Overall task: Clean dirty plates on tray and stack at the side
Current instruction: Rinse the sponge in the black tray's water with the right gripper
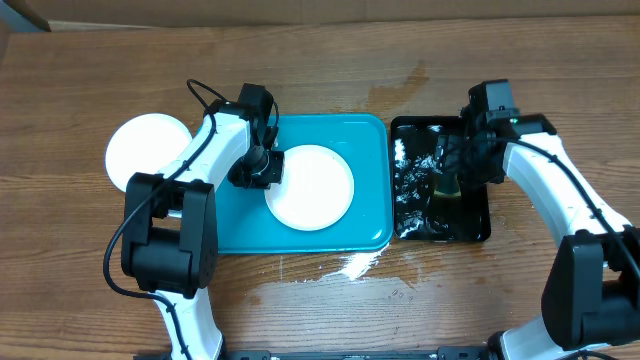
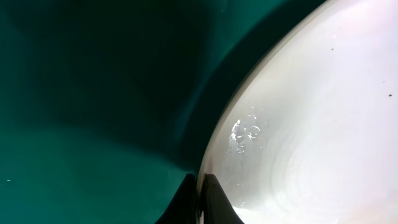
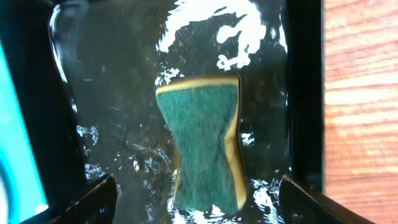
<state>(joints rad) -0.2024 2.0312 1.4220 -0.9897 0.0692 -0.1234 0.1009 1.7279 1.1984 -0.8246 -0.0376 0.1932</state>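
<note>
A white plate (image 1: 318, 188) lies on the turquoise tray (image 1: 365, 150). My left gripper (image 1: 262, 168) is at its left rim. In the left wrist view the fingers (image 2: 200, 186) are shut on the rim of this plate (image 2: 311, 124), with the tray floor (image 2: 93, 93) beside it. A second white plate (image 1: 145, 150) sits on the table left of the tray. The lime-green plate is out of view. My right gripper (image 1: 455, 170) hangs over the black tray, open (image 3: 198, 183), its fingers on either side of a green and yellow sponge (image 3: 202, 137) without touching it.
The glossy black tray (image 1: 475, 225) stands right of the turquoise tray and holds soapy water and foam (image 1: 410, 180). Water is spilled on the wooden table in front of the turquoise tray.
</note>
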